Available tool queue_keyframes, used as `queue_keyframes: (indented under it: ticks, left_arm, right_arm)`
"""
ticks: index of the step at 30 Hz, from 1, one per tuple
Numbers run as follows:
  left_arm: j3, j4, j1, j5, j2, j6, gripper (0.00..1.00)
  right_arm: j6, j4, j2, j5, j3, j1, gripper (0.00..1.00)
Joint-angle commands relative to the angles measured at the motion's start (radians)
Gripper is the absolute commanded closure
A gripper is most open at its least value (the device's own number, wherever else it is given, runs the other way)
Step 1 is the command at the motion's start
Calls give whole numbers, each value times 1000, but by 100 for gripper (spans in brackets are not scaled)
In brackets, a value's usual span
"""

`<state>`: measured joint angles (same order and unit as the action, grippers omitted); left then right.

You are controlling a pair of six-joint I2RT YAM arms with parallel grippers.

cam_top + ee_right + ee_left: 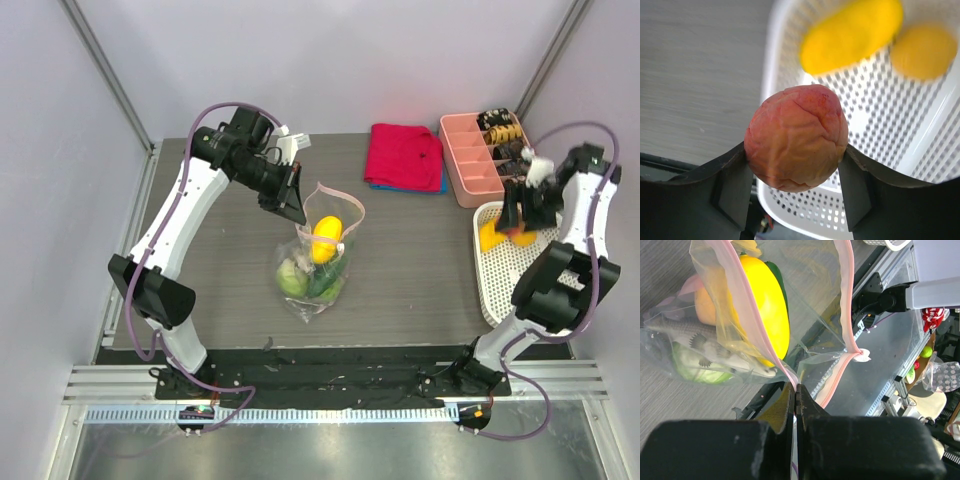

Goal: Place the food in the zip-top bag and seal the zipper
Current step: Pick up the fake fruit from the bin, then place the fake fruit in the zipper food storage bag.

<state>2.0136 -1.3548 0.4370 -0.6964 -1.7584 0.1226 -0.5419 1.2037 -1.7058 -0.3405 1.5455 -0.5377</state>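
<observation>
You're clamping the red-orange fruit in the right tool, with the zip-top bag lying well leftward, left tool pinching its zipper.

Table: grey, wood-grain top. Black strip along its near edge, aluminium rail just beyond that.
Red cloth: folded, at far edge, lying on a blue layer that shows at its near-right corner.
Pink divided tray: just right of the cloth. Dark and gold items in its far compartments, kind not discernible.
White perforated basket: near side of the tray, at the table's right edge.
</observation>
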Motion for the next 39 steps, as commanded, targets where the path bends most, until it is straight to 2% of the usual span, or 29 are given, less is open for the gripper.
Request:
queue_keyframes:
  ticks: [1,4,5,7,11,14,20,23,24,26,27,28,34,37,38,39]
  left_arm:
    - [36,-59,-7,-12,36,-15,100]
    - [30,-76,-11,-9,39,-29,100]
    - [30,-81,-14,-8,39,-34,100]
    - [27,-83,-15,-6,46,-41,100]
    - [27,-76,-17,-9,51,-41,100]
    - [27,-75,-17,-12,50,-40,100]
    - [17,-67,-17,-20,48,-38,100]
    - [17,-66,-17,-18,50,-38,100]
    - [16,-66,-17,-18,53,-40,100]
    - [10,-63,-17,-18,57,-41,100]
    - [7,-61,-15,-20,62,-43,100]
    - [7,-63,-17,-18,60,-44,100]
    - [7,-58,-17,-20,59,-46,100]
    - [11,-55,-17,-22,60,-43,100]
    - [11,-53,-17,-22,60,-41,100]
    - [13,-53,-17,-23,59,-41,100]
  right_arm:
    - [86,243,101,-280,286,216,56]
    - [195,224,118,-397,413,385,56]
    - [230,168,124,-420,436,430,55]
    - [299,94,155,-468,438,554,55]
    - [483,-181,198,-437,358,785,55]
    - [507,-259,186,-378,320,936,55]
    - [458,-253,94,-279,314,1067,54]
    - [425,-231,66,-253,312,1124,48]
    - [415,-224,67,-252,312,1156,34]
    - [367,-199,80,-232,303,1185,20]
    - [361,-196,98,-203,297,1196,7]
    - [358,-191,107,-196,292,1202,1]
    - [349,-162,173,-109,373,1176,0]
    - [399,-151,175,-207,409,1018,0]
    - [408,-136,169,-236,412,896,0]
    - [407,-119,158,-264,419,836,0]
